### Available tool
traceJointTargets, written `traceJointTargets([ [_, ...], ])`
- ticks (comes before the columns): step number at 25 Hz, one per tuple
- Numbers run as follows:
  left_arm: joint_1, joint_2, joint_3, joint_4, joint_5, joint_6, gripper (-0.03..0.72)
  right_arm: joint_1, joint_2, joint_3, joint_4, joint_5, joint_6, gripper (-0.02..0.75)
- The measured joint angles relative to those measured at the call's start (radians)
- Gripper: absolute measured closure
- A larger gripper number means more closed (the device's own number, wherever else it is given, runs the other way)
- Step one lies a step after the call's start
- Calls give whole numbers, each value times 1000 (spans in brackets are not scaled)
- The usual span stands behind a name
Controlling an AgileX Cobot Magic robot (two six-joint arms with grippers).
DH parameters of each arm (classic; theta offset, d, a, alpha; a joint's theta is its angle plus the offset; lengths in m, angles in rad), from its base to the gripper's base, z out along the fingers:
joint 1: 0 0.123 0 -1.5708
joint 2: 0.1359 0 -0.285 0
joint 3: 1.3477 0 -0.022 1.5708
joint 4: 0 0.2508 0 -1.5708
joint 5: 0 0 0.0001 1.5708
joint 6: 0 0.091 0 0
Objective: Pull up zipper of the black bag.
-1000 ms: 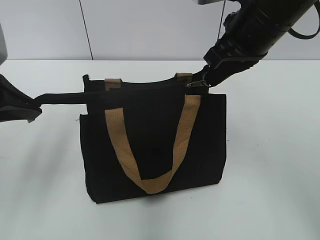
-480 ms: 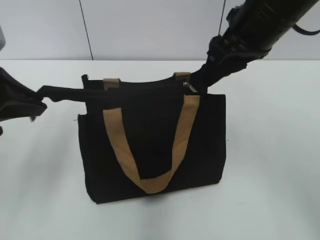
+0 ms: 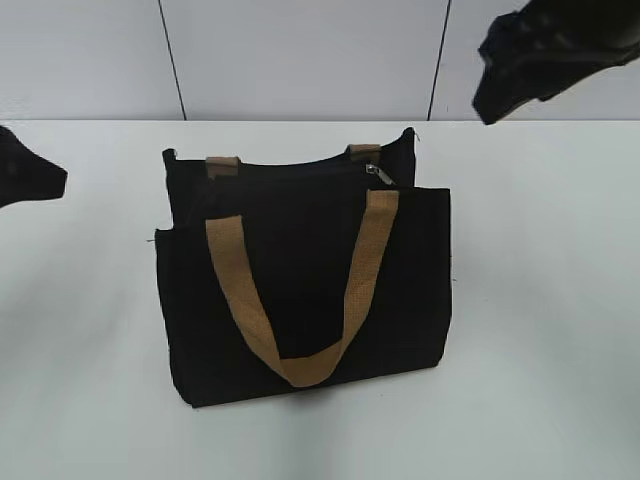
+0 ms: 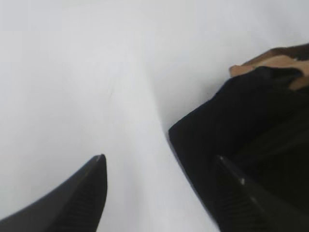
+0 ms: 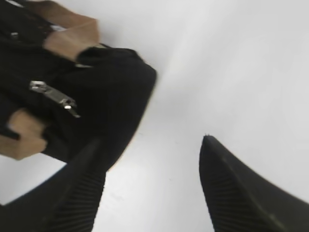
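The black bag (image 3: 300, 290) stands upright on the white table with two tan handles. Its zipper (image 3: 300, 170) runs along the top edge, and the silver pull tab (image 3: 380, 175) lies at the right end. My left gripper (image 3: 40, 178) is open and empty at the left edge, clear of the bag. My right gripper (image 3: 495, 100) is open and empty, raised above and to the right of the bag. In the left wrist view the gripper (image 4: 159, 162) is open with the bag's corner (image 4: 231, 130) beside its right finger. In the right wrist view the gripper (image 5: 152, 142) is open below the pull tab (image 5: 55, 100).
The white table (image 3: 540, 330) extends around the bag on all sides. A pale panelled wall (image 3: 300, 60) stands behind it.
Both grippers let go of the bag. The left one drew back to the left and the right one rose up and to the right. The stretched left end of the bag dropped back.
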Motion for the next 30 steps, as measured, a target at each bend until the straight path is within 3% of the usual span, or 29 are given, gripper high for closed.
traceJointTargets([
  [3, 33, -4, -30, 190, 62, -260, 181, 0, -19, 0, -170, 45, 162, 260],
  [5, 65, -4, -66, 322, 148, -374, 181, -11, -33, 0, -241, 67, 203, 260],
  [7, 107, -4, -108, 403, 230, -414, 180, -37, -54, 0, -237, 73, 175, 260],
  [9, 143, -13, -132, 441, 280, -427, 180, -87, -80, 0, -164, 74, 100, 260],
  [14, 178, -91, -138, 453, 333, -424, 180, -265, -178, 70, 85, 73, -103, 260],
  [18, 178, -223, -91, 447, 354, -403, 180, -360, -322, 232, 133, 30, -173, 260],
  [24, 178, -484, 44, 341, 375, -400, 180, -371, -558, 534, 166, -66, -184, 260],
  [30, 178, -654, 136, 322, 479, -400, 185, -372, -767, 791, 169, -92, -173, 260],
])
